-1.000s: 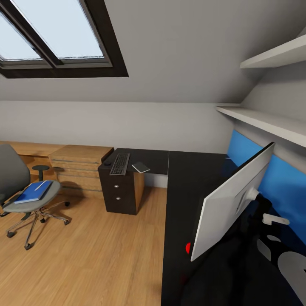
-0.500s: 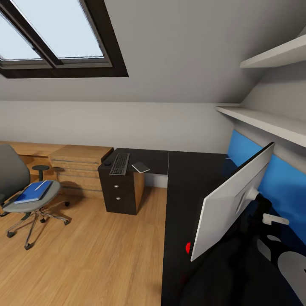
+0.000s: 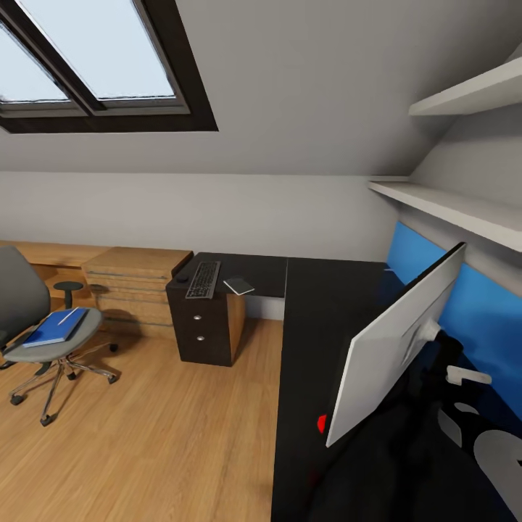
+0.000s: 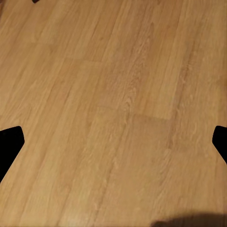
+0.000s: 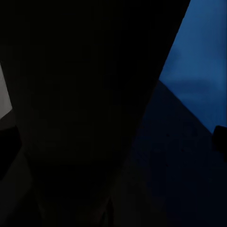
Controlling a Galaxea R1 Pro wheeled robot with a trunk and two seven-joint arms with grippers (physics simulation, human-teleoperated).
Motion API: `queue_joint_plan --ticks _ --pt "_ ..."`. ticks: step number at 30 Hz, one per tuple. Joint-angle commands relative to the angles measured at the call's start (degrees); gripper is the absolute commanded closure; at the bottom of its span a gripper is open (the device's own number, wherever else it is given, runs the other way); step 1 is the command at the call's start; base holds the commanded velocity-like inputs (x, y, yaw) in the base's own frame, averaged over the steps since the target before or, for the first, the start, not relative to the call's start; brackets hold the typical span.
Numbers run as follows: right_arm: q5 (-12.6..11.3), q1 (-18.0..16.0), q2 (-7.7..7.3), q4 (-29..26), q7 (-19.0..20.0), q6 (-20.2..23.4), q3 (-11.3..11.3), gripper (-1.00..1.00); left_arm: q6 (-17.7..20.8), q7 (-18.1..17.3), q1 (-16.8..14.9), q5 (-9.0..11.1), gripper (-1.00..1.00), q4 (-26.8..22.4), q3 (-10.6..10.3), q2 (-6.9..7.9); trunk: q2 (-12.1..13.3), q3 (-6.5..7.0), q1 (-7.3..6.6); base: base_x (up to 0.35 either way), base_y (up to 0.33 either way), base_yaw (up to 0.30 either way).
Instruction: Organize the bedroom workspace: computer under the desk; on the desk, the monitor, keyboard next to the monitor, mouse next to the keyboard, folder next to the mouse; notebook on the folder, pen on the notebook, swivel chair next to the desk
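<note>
A black L-shaped desk (image 3: 319, 304) runs along the right and back. The monitor (image 3: 395, 348) stands on its near right part, white back toward me. On the far wing lie the keyboard (image 3: 204, 279), the dark mouse (image 3: 183, 278) left of it, and a pale notebook (image 3: 239, 286) to its right. The grey swivel chair (image 3: 29, 319) stands at left on the floor with the blue folder (image 3: 54, 326) and a pen (image 3: 70, 315) on its seat. My left gripper (image 4: 113, 142) hangs open over bare wooden floor. My right gripper (image 5: 113, 139) is open in deep shadow near the monitor.
A drawer pedestal (image 3: 203, 326) supports the desk's far wing, with wooden drawers (image 3: 138, 279) beside it. A blue panel (image 3: 478, 319) and shelves (image 3: 449, 206) line the right wall. Wooden floor (image 3: 159, 428) spreads between chair and desk.
The whole head view has shifted very slightly; the chair, desk items and monitor keep their places.
</note>
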Motion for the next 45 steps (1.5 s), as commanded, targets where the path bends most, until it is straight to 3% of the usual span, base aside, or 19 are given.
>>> queue_joint_plan --ticks 1,14,21,25,35,41,45 --pt "-0.6 0.0 -0.01 0.1 0.1 -0.4 -0.5 -1.00 -0.2 0.2 0.0 0.4 -1.00 0.0 -0.5 -0.01 -0.1 -0.08 0.01 0.000 0.000 0.000" --pt "-0.6 0.0 -0.01 0.1 0.1 -0.4 -0.5 -1.00 -0.2 0.2 0.0 0.4 -1.00 0.0 -0.5 -0.01 -0.1 -0.08 0.01 -0.037 0.000 0.000" --pt "-0.6 0.0 -0.01 0.2 0.1 -0.4 -0.5 -1.00 -0.2 0.1 0.0 0.4 -1.00 0.0 -0.5 -0.01 -0.1 -0.08 0.01 -0.295 0.000 0.000" --pt "0.8 0.0 0.06 0.2 0.0 -0.4 -0.5 -1.00 -0.2 0.1 0.0 0.4 -1.00 0.0 -0.5 -0.01 -0.1 -0.08 0.01 -0.330 0.000 0.000" --pt "1.5 0.0 1.04 0.0 0.0 -0.3 -0.6 -1.00 -0.2 0.1 0.0 0.4 -1.00 0.0 -0.5 -0.01 -0.1 -0.08 0.01 -0.333 0.000 0.000" --pt "1.1 -0.1 1.38 -1.4 1.0 4.1 -0.7 -1.00 -0.2 0.1 0.0 0.4 -1.00 0.0 -0.5 -0.01 -0.1 -0.08 0.01 -0.333 0.039 0.000" --pt "0.8 0.0 2.49 -6.4 2.4 9.4 -1.2 -1.00 -0.1 0.1 0.0 0.4 -1.00 0.0 -0.5 -0.01 -0.1 -0.08 0.01 -0.288 0.028 0.000"
